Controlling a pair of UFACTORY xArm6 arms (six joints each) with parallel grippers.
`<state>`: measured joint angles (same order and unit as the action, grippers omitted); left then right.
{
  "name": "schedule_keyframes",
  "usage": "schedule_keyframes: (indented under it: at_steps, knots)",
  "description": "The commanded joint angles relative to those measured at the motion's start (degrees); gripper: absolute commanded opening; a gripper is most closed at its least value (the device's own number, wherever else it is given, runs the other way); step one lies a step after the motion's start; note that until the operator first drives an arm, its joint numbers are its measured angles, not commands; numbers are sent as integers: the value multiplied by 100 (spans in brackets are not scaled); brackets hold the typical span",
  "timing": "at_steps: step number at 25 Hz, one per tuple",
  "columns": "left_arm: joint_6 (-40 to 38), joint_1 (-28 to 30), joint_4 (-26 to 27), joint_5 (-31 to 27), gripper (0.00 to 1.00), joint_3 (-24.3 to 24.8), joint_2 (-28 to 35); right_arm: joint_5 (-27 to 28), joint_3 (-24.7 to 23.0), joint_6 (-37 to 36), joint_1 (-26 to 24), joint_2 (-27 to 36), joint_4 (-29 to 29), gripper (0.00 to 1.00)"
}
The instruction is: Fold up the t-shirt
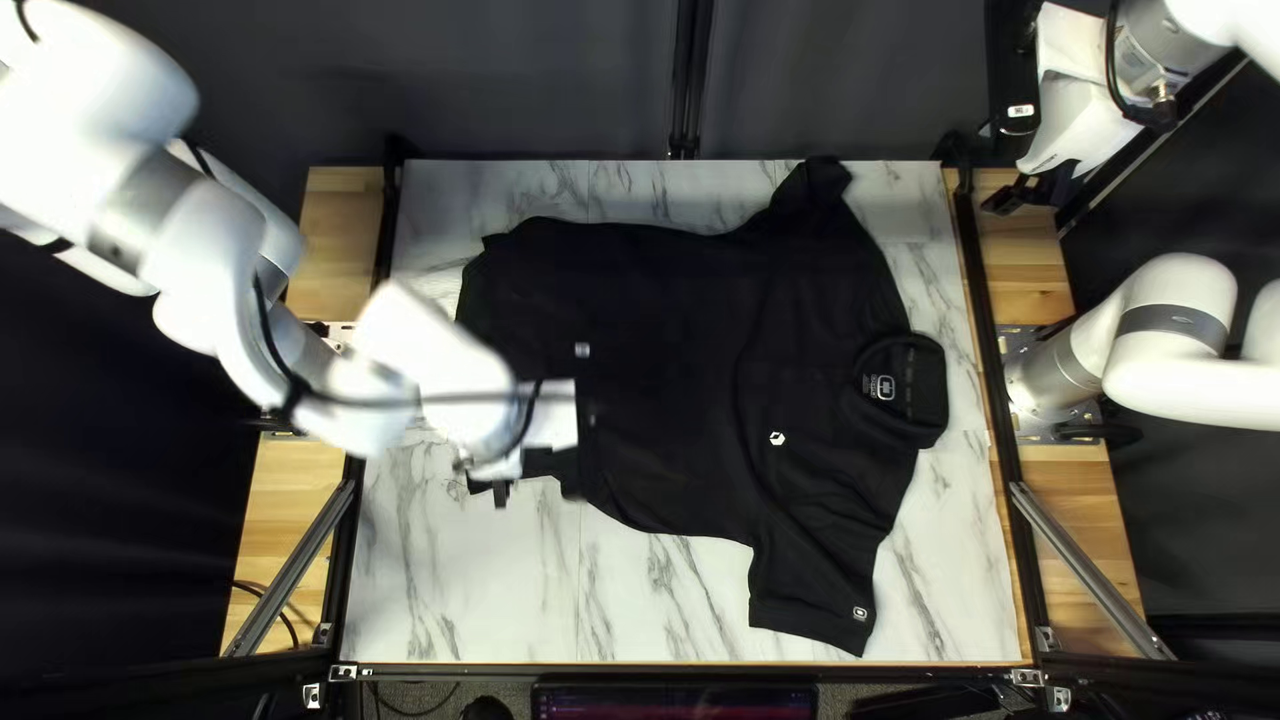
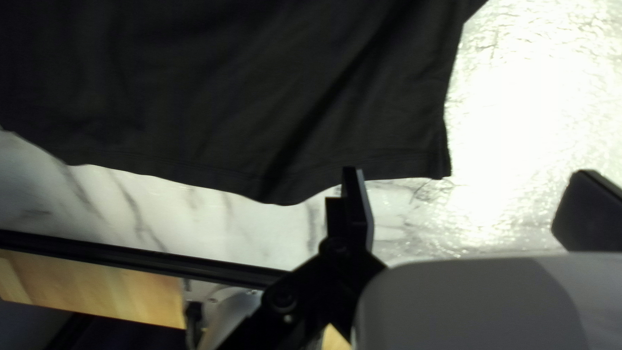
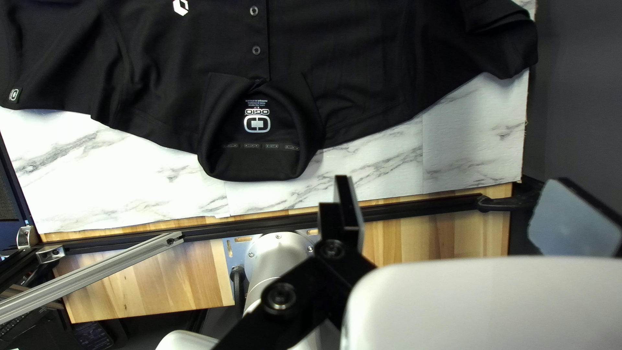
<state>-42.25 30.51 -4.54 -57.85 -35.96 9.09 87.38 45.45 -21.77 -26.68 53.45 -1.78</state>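
My left gripper (image 2: pixel 472 181) is wide near the shirt (image 2: pixel 363 110), by left edge of desk (image 1: pixel 387 560); closing too high, it may catch nothing; right gripper (image 3: pixel 453 191) also wide

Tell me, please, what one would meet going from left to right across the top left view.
Left wooden board → black t-shirt, its collar at the end → right arm's base.

White glare on marbled tabletop (image 2: pixel 518 129); curtain (image 1: pixel 534 80) dim, left arm (image 1: pixel 447 380) blurred.
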Motion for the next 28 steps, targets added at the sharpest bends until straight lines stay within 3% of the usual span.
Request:
schedule_keyframes:
  at_steps: [1, 9, 25, 28]
  knots:
    - [-294, 170, 94, 402, 100, 299, -206, 0, 0, 0, 0, 0, 0, 100]
    - [-497, 496, 93, 632, 100, 328, -473, 0, 0, 0, 0, 0, 0, 100]
    - [-391, 267, -77, 1578, 96, 869, -571, 0, 0, 0, 0, 0, 0, 100]
    - [-445, 262, -88, 1642, 88, 970, -517, 0, 0, 0, 0, 0, 0, 100]
